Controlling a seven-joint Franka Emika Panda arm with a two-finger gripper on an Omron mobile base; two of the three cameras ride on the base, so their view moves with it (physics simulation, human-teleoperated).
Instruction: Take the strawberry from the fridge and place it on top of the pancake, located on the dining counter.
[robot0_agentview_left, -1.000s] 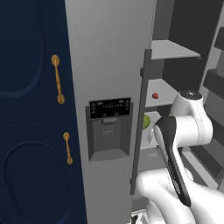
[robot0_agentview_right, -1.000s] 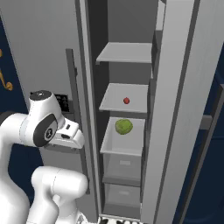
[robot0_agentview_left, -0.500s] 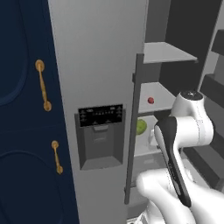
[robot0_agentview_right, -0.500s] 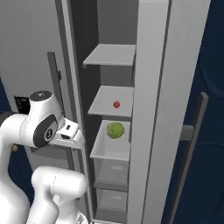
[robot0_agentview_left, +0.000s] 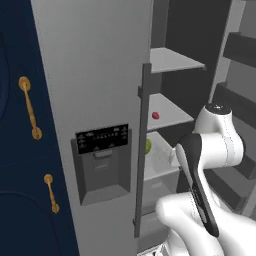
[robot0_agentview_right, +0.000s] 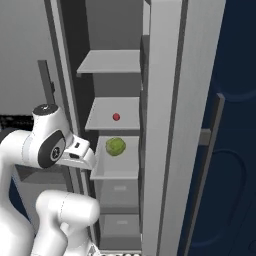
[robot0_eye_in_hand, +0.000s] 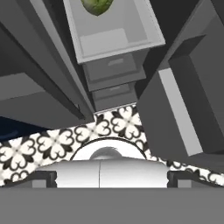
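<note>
The fridge (robot0_agentview_left: 95, 75) stands with a door open. On its middle shelf sits the strawberry (robot0_agentview_left: 155, 115) (robot0_agentview_right: 116, 117), small and red. A round green fruit (robot0_agentview_right: 115, 146) (robot0_eye_in_hand: 97, 5) lies in the bin one level below it. My gripper (robot0_eye_in_hand: 112, 177) is open and holds nothing; it points down at the floor in front of the fridge drawers, with the bin's front edge at the top of the hand view. The arm's wrist (robot0_agentview_right: 75, 152) hangs left of the bin, lower than the strawberry and apart from it. The pancake and the dining counter are out of view.
Navy cabinets with gold handles (robot0_agentview_left: 30, 107) flank the fridge on the left. The closed door carries a long vertical handle (robot0_agentview_left: 142, 150) and a dark dispenser panel (robot0_agentview_left: 102, 165). The open door (robot0_agentview_right: 165, 125) bounds the shelves on the right. Below the bin are drawers (robot0_agentview_right: 117, 192) and patterned floor tiles (robot0_eye_in_hand: 52, 144).
The whole picture has slid left in both base views, so the camera has moved with the base. The arm keeps its pose and the gripper stays open.
</note>
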